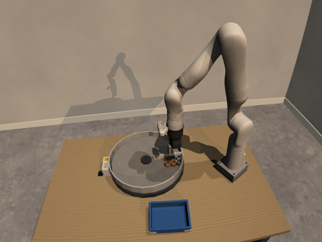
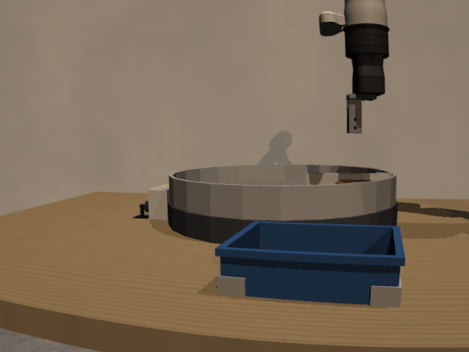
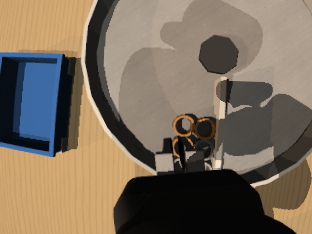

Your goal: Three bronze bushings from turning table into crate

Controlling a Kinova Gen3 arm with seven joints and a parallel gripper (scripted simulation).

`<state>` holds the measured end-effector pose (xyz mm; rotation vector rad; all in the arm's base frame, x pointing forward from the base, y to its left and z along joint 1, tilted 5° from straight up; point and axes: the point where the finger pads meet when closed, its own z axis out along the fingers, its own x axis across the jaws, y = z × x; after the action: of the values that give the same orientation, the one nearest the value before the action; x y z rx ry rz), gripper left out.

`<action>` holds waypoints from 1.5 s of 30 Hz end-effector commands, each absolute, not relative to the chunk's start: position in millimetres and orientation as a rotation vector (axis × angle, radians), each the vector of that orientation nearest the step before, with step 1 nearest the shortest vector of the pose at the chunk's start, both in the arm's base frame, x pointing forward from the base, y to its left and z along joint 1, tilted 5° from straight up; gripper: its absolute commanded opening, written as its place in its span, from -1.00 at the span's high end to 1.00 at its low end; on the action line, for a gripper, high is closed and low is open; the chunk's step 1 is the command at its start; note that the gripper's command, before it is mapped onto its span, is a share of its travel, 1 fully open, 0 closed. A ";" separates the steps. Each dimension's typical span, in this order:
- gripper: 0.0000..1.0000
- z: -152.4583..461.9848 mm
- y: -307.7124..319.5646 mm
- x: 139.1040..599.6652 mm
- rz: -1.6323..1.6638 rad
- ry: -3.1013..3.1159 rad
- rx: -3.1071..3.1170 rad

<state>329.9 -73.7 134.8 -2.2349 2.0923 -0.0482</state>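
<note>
My gripper point(image 1: 171, 153) point(image 2: 354, 132) point(image 3: 175, 147) is above the right side of the turning table point(image 1: 127, 171) point(image 2: 261, 201) point(image 3: 145, 35). Its fingers stand a little apart, with nothing seen held between them. Beneath and just beyond them is a tight cluster of upright bushings. Three look bronze: one at the front left point(image 1: 167, 164) point(image 3: 175, 126), one beside it point(image 1: 173, 163), and a shaded one behind point(image 1: 167, 157). Grey bushings point(image 1: 178, 157) point(image 1: 178, 162) stand at the wall side. The fingers hide part of the cluster in the wrist view. The blue crate point(image 1: 168, 230) point(image 2: 310, 257) point(image 3: 59, 100) is empty.
A pale divider point(image 1: 158, 156) point(image 3: 223, 100) stands on the turning table close beside the bushings. The raised rim point(image 1: 145, 189) point(image 3: 90, 75) surrounds the disc, with a dark hub point(image 1: 146, 159) point(image 3: 218, 54) at its centre. A white box point(image 1: 105, 166) point(image 2: 157, 204) is at its left.
</note>
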 end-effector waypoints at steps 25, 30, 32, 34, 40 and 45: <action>0.45 129.5 -80.2 333.2 -0.059 1.823 -2.465; 0.45 126.1 -80.9 336.7 -0.071 1.578 -2.633; 0.45 125.2 -81.1 337.6 -0.073 1.515 -2.671; 0.45 125.2 -81.1 337.6 -0.073 1.515 -2.671; 0.45 125.2 -81.1 337.6 -0.073 1.515 -2.671; 0.45 123.6 -81.4 339.4 -0.079 1.384 -2.744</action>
<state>337.7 -79.9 124.6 -2.7133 1.4454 -0.0762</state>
